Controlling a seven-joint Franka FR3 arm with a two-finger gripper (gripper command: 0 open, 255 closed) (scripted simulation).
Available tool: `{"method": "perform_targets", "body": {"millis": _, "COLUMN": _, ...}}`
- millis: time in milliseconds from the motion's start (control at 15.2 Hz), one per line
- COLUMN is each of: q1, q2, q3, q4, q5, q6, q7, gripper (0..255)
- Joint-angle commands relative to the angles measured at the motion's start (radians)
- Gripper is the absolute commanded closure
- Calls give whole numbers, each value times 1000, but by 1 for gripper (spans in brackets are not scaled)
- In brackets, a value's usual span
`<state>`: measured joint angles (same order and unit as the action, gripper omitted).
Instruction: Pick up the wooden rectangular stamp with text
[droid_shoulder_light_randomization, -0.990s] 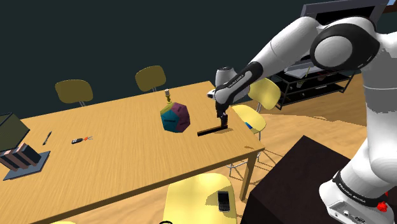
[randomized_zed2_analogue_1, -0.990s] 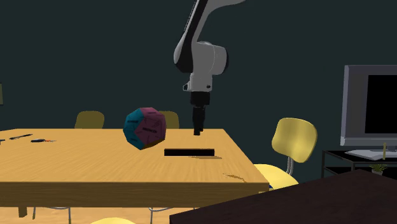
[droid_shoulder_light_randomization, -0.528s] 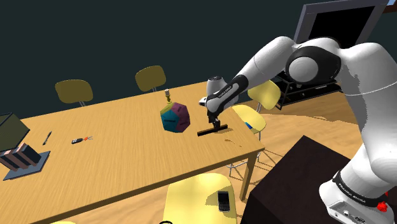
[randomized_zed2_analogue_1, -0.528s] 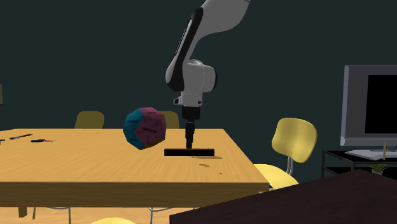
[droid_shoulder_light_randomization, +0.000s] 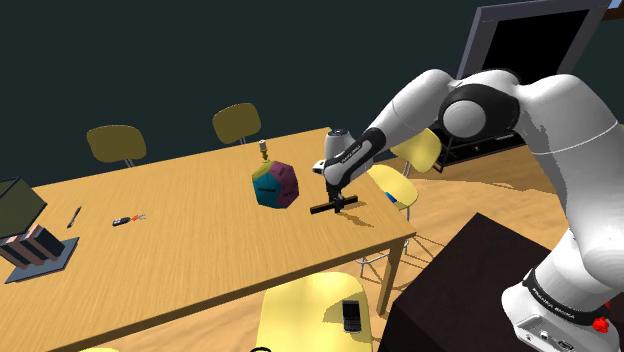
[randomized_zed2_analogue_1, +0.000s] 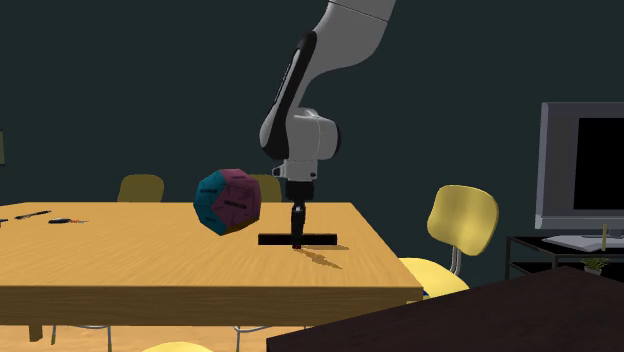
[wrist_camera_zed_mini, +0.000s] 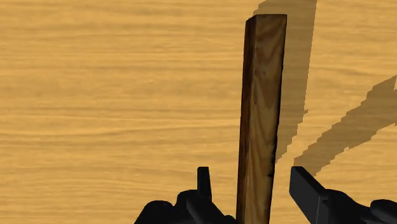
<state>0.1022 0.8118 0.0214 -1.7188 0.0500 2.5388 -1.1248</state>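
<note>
**Claw Status: Spread Over the Stamp**

My claw is spread. Its two black fingers stand one on each side of the stamp, and neither touches it. The stamp is a long, narrow bar of dark brown wood with visible grain. It lies flat on the counter and runs lengthways away from my fingers. The counter is pale yellow wood with fine streaked grain. A faceted ball with teal, purple and yellow panels sits near the stamp.
</note>
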Motion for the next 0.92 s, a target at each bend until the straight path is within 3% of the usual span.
{"method": "perform_targets", "body": {"millis": 0, "q1": 0, "q2": 2, "q3": 0, "q4": 0, "q5": 0, "q6": 2, "q7": 0, "gripper": 255}}
{"method": "perform_targets", "body": {"millis": 858, "q1": 0, "q2": -55, "q3": 0, "q4": -22, "q5": 0, "q6": -32, "q7": 2, "gripper": 255}}
